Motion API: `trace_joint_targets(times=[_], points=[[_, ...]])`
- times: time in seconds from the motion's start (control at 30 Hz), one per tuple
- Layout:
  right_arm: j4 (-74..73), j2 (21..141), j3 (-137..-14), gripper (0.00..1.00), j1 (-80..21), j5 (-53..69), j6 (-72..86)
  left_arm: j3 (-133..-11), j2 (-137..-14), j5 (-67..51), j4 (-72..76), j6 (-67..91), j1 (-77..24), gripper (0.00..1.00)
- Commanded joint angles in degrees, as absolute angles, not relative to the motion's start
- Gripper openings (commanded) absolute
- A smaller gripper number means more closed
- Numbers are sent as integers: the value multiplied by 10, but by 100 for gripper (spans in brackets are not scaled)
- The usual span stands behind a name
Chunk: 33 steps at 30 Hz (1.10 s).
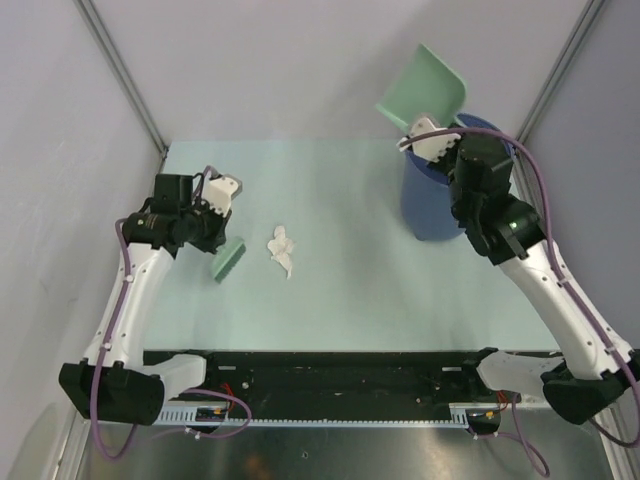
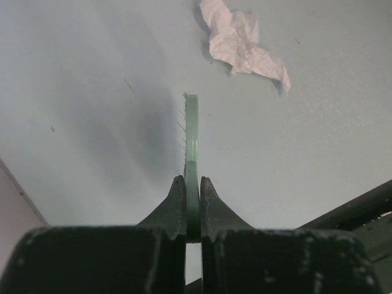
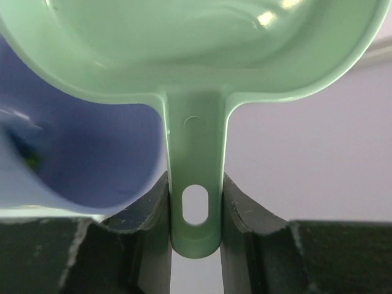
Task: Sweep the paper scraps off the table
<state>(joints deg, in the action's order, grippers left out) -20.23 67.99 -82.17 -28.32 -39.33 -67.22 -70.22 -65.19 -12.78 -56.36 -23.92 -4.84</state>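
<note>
While the right gripper (image 3: 196, 190) holds the dustpan (image 3: 184, 43) up at the blue bin (image 3: 79, 159), the step looks like emptying the pan. To do it well, get the pan's mouth over the bin opening and lower than the handle, tip slowly, and don't knock the bin. The right fingers are closed part-way on the pan's flat handle, one pad each side, with the hang hole between them. The pan is just ahead of the fingertips and the bin is below and left of them. No scraps show in the pan from the wrist view, and the bin contents can't be made out.

The left gripper (image 2: 192, 190) is pinched almost flat on the thin brush (image 2: 192, 135), which sticks straight out past the fingertips, edge-on, bristles to the left. One white paper scrap (image 2: 242, 43) lies on the table (image 2: 92, 122), ahead and slightly right of the brush tip — apart, not touching. So the job isn't finished — probably one more sweep is needed.

Pose:
- **Right arm:** stretched forward and up, wrist high by the bin at the far right.
- **Left arm:** bent, wrist low over the table's left part, brush angled down. It is held clear of the table.
</note>
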Motion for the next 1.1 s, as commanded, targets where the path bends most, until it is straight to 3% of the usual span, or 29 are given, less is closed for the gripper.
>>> trace_joint_targets(times=[0.0,0.33,0.67,1.07], points=[[-461,695,-925,0,-375,-311,-278,-742,-671,-185,-534,-208,-46,0],[-624,836,-873,0,-508,-88,59,-808,-748,-142,-458,-185,-63,0],[-626,997,-831,0,-613,-23,122,-898,-905,-181,-428,-300,-91,0],[-607,1122,-852,0,-618,-54,127,-853,-936,-191,-431,-260,-128,0]])
